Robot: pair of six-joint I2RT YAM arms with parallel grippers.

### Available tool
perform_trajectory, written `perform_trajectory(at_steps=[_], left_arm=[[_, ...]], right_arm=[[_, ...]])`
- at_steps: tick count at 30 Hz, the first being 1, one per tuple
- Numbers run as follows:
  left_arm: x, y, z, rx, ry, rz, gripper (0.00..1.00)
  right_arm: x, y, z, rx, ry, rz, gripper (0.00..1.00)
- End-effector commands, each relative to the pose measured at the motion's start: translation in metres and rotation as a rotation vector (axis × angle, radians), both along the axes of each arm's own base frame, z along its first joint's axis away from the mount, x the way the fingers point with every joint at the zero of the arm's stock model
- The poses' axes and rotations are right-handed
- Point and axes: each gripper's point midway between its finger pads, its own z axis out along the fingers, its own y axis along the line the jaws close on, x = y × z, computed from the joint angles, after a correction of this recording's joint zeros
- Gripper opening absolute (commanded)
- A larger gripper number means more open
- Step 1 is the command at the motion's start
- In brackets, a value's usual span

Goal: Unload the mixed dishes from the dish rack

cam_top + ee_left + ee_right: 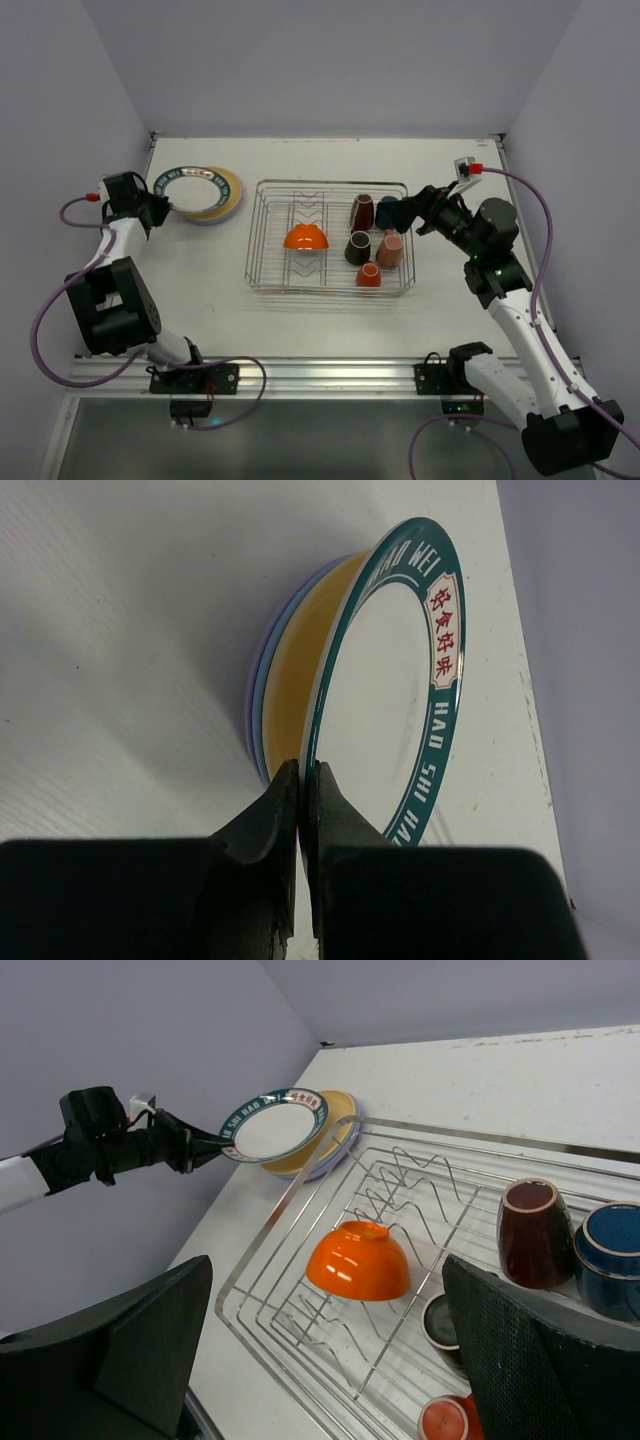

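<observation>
A: What is the left pincer (pixel 302 770) doing?
B: It is pressed together on the rim of the teal-rimmed white plate (pixel 385 680), pinching it at the near edge.

A: And where is that plate?
B: At the far left of the bench (pixel 200 300), tilted over the stack (pixel 230 200) of 3 plates: yellow on top, then blue, then lavender. The pinched edge is raised. I cannot tell whether the far edge touches the stack.

A: The right pincer (pixel 405 213)?
B: Spread wide and holding nothing. It hangs over the right end of the rack (pixel 262 235), near the mugs.

A: What sits in the rack?
B: 1 orange bowl (pixel 306 238), upside down in the middle, on the wire dividers. On the right are 5 mugs: the maroon mug (pixel 361 211) with the blue mug (pixel 610 1255) just beside it, the black mug (pixel 357 248), the pink mug (pixel 389 249), and the orange mug (pixel 368 276) nearest the arms.
</observation>
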Motion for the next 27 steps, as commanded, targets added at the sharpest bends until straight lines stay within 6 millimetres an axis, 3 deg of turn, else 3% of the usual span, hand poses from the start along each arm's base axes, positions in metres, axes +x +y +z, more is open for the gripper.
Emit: perform_trajectory(at_steps=[1, 5, 12, 16, 24, 26, 27], left_arm=[[0.021, 0.001, 0.019, -0.029, -0.135, -0.015, 0.0], [0.023, -0.004, -0.001, -0.066, -0.133, -0.03, 0.0], [0.033, -0.009, -0.008, -0.084, -0.187, -0.068, 0.0], [0.032, -0.01, -0.017, -0.101, -0.182, -0.064, 0.14], [0.033, -0.014, -0.03, -0.129, -0.18, -0.069, 0.22], [0.032, -0.013, -0.031, -0.124, -0.167, -0.068, 0.39], [0.031, -0.012, -0.03, -0.114, -0.165, -0.066, 0.53]], right_arm=[[-0.001, -0.001, 0.006, -0.013, -0.049, 0.003, 0.99], [-0.001, -0.001, 0.005, -0.018, -0.053, 0.009, 0.99], [-0.002, 0.001, 0.006, -0.018, -0.057, 0.02, 0.99], [-0.004, 0.004, 0.004, -0.019, -0.057, 0.046, 0.99], [-0.004, 0.007, 0.002, -0.017, -0.052, 0.069, 0.99], [-0.005, 0.008, 0.003, -0.017, -0.054, 0.072, 0.99], [-0.005, 0.008, 0.003, -0.016, -0.055, 0.072, 0.99]])
